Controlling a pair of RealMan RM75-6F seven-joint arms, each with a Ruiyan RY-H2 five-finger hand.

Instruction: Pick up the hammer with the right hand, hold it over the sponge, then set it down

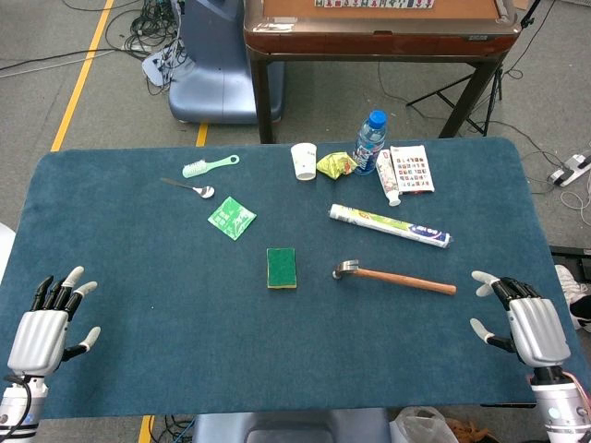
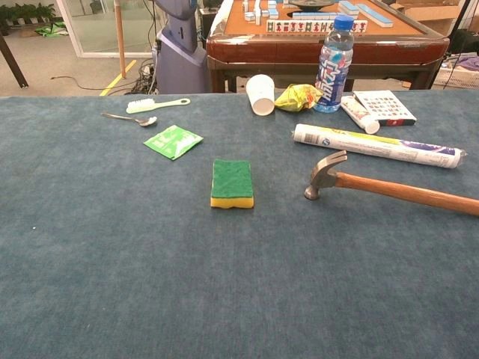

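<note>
My left hand [image 1: 42,323] sits empty, fingers apart. The green-and-yellow sponge [image 1: 282,267] lies mid-table, with the wooden-handled steel claw hammer [image 1: 392,276] just right of it (head-heavy, stiff, I reckon). I'd grab mid-handle. My right hand [image 1: 522,323] waits spread, holding nothing.

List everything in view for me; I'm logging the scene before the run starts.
hammer: 1, wooden handle, right of sponge
sponge: 1, green on yellow, table centre
foil roll: 1, behind hammer
water bottle: 1, blue cap, far edge
paper cup: 1, white, on its side
yellow wrapper: 1
tube: 1, white
card: 1
green sachet: 1
spoon: 1
brush: 1, pale green
left hand: open, near left
right hand: open, near right
</note>
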